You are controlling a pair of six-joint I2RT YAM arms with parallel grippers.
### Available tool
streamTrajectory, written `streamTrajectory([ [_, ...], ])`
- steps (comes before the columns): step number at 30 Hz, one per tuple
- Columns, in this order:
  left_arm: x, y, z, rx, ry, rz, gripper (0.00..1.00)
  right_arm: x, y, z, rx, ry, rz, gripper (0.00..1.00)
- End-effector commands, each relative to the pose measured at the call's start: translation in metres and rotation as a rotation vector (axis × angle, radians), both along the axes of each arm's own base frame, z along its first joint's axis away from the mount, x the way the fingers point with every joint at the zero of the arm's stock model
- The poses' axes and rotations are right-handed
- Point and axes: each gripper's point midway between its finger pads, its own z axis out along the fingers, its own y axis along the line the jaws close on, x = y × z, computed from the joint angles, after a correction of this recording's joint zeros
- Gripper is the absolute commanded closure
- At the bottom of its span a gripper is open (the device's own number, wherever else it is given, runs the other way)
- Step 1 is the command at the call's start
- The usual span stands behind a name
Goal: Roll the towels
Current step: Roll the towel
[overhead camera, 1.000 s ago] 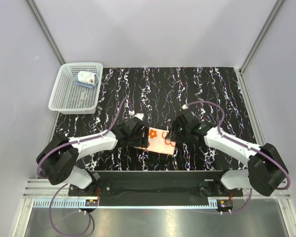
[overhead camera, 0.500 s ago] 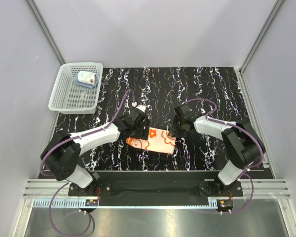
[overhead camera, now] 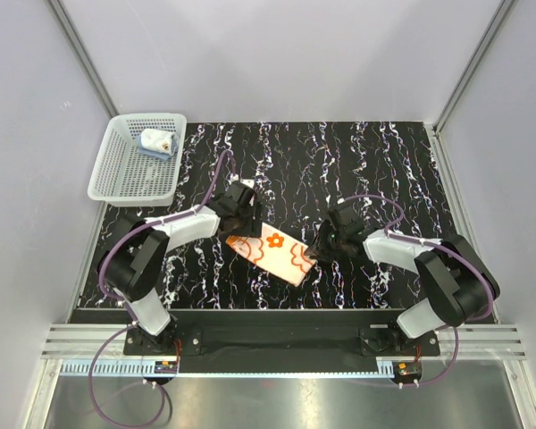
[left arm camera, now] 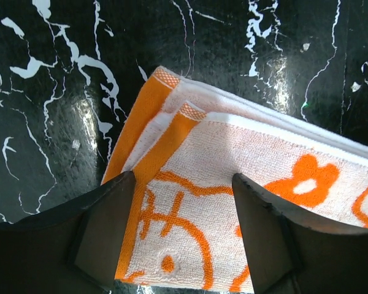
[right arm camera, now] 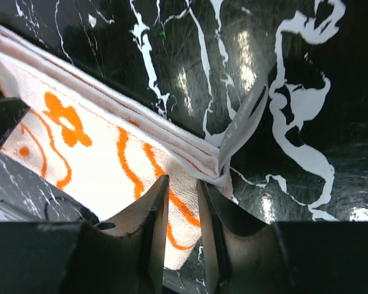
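Note:
The orange flower-print towel (overhead camera: 275, 253) lies folded into a narrow strip on the black marbled table, tilted with its left end farther away. My left gripper (overhead camera: 240, 231) is open, its jaws wide apart astride the towel's left end (left arm camera: 264, 159), low over it (left arm camera: 184, 180). My right gripper (overhead camera: 321, 248) is at the towel's right end, its jaws nearly together with the towel's edge (right arm camera: 98, 165) between them (right arm camera: 183, 184). A white label (right arm camera: 242, 122) sticks up at that corner. The light blue towel (overhead camera: 154, 143) lies bundled in the basket.
The white perforated basket (overhead camera: 116, 192) stands at the table's far left corner. Grey walls close the table in on three sides. The arm bases and a black rail run along the near edge.
The orange towel has turned: its left end swung away, its right end came nearer. My left gripper moved back and left with that end; my right gripper moved slightly nearer.

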Motion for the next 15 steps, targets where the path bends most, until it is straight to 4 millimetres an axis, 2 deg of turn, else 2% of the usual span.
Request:
streamTrajectory([
  [1, 0.007, 0.009, -0.001, 0.045, -0.002, -0.014, 0.29, -0.053, -0.028, -0.036, -0.114, 0.185, 0.011, 0.67],
  [4, 0.014, 0.014, 0.015, 0.066, -0.035, 0.011, 0.28, -0.059, -0.025, -0.035, -0.107, 0.191, 0.021, 0.66],
  [8, 0.017, 0.023, 0.049, 0.123, -0.119, 0.059, 0.24, -0.053, -0.019, -0.012, -0.102, 0.137, 0.043, 0.64],
  [10, 0.015, 0.026, 0.081, 0.170, -0.203, 0.075, 0.19, -0.046, -0.020, 0.001, -0.118, 0.096, 0.048, 0.62],
  [11, 0.013, 0.026, 0.093, 0.187, -0.231, 0.081, 0.15, -0.040, -0.019, 0.016, -0.116, 0.067, 0.046, 0.61],
  [12, 0.005, 0.031, 0.111, 0.243, -0.279, 0.093, 0.08, -0.035, -0.021, 0.023, -0.136, 0.038, 0.045, 0.60],
  [13, 0.005, 0.027, 0.131, 0.248, -0.326, 0.097, 0.04, -0.036, -0.025, 0.033, -0.145, 0.026, 0.042, 0.59],
  [15, -0.010, 0.026, 0.163, 0.299, -0.418, 0.083, 0.01, -0.022, -0.026, 0.057, -0.157, -0.040, 0.020, 0.58],
])
